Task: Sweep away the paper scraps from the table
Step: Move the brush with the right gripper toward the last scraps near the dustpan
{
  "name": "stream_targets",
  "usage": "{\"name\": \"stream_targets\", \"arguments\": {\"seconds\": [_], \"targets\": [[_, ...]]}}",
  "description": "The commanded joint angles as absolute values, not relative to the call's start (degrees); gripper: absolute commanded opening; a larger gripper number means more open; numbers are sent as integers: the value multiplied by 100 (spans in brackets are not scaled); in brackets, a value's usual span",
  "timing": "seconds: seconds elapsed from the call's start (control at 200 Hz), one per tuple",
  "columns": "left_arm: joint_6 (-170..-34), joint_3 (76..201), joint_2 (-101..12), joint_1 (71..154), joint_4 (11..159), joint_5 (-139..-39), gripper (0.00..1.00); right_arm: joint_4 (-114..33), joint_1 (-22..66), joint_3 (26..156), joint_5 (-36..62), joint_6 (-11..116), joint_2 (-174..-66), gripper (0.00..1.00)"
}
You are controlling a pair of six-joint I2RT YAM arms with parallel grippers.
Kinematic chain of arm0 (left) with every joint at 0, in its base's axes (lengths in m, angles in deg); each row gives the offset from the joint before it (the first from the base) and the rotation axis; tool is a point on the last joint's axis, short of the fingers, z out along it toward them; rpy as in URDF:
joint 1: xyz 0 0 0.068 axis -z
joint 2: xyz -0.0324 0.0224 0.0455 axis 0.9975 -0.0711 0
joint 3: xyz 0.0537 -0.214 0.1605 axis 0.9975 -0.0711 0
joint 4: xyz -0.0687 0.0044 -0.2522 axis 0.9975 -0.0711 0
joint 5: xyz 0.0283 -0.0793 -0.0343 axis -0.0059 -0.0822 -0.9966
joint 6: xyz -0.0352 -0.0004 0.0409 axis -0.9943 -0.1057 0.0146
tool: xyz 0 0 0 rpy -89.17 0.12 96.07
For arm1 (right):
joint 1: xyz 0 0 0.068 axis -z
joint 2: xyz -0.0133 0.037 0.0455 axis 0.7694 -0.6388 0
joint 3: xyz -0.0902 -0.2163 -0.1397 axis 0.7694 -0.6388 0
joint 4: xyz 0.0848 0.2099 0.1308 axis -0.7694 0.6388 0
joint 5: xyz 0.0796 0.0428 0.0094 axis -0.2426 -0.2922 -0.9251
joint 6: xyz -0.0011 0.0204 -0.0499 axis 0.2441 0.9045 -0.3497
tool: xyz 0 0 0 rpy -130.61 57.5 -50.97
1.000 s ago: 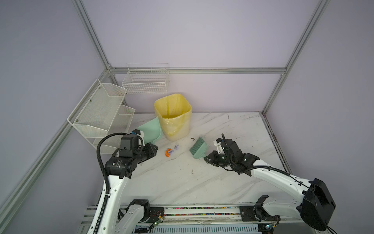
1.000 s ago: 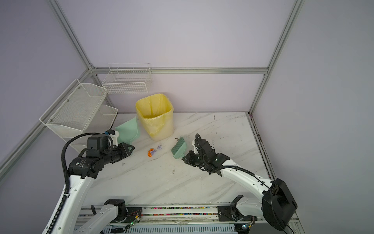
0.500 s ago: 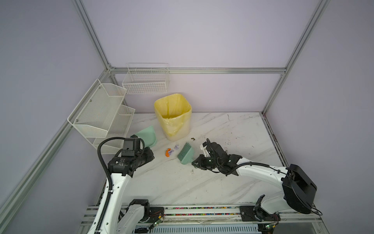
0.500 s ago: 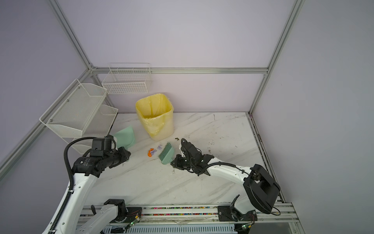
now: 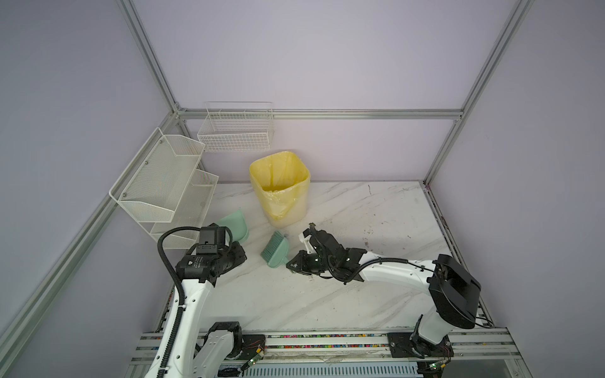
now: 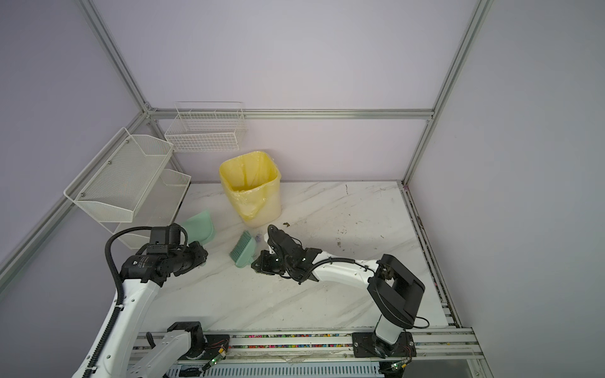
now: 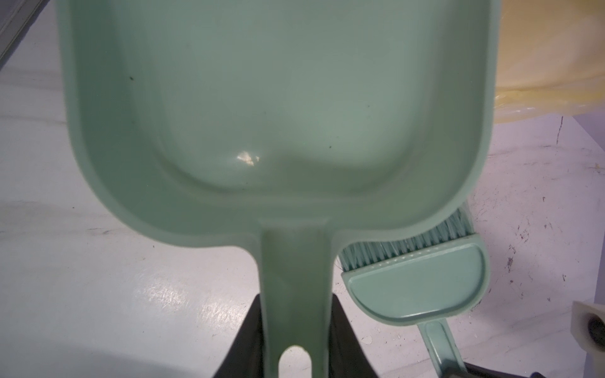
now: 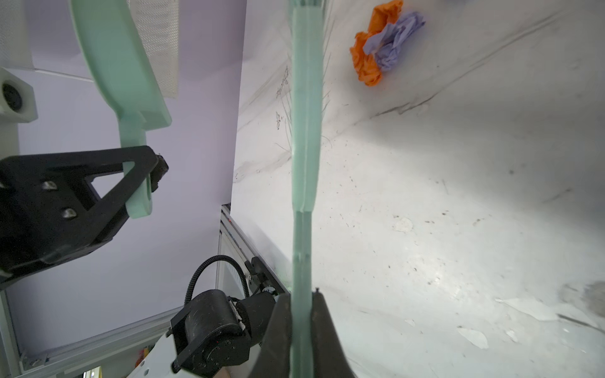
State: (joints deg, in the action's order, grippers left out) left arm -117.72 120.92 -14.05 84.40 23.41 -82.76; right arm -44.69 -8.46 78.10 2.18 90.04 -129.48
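**A:** What is the right tool (image 8: 301, 314) doing?

**B:** Its jaws are clamped flat on the thin handle of the green hand brush (image 5: 275, 250). That puts the head out ahead of the arm, so the bristles can drag across the worktop (image 5: 360, 294).

**A:** And the left tool (image 7: 296, 330)?

**B:** It is pinched on the handle of the green dustpan (image 7: 278, 98), close to the hanging hole. The pan is tilted, with its mouth end up off the worktop. I judge that keeps it clear of the brush until there is something to catch.

**A:** Where are the paper scraps (image 8: 383, 42)?

**B:** The right wrist view shows an orange and lilac clump lying on the worktop. It is just beside the bristle end and not touching it. The brush stands between the clump and the pan.

**A:** So a stroke from here wouldn't push them into the pan.

**B:** That's my reading. The bristles need to get round to the far side of the clump, and the pan's lip needs to come down flat on the worktop. The yellow-lined bin (image 5: 280, 186) stands just behind, near enough for tipping the pan out afterwards.
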Motion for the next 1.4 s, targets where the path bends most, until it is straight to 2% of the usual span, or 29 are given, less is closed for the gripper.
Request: {"name": "stream_targets", "arguments": {"seconds": [0.0,0.34,0.595,0.8,1.395], "targets": [[-11612,11902,-1381,8357,2583,-8470,11,-4795,-894,8322,-54,9021,-13394,0],[-11596,11813,-1398,8267,2638,-8683,11,-4730,-877,9580,-409,9037,-14704,0],[-11623,11742,-1382,8256,2684,-8711,11,-4982,-423,9677,-816,9242,-15128,0],[-11649,11690,-1395,8255,2739,-8792,12,-5055,149,9321,-1000,9269,-14908,0],[-11570,11647,-1451,8263,2802,-9253,12,-5114,723,7775,-1015,9397,-13870,0]]}}
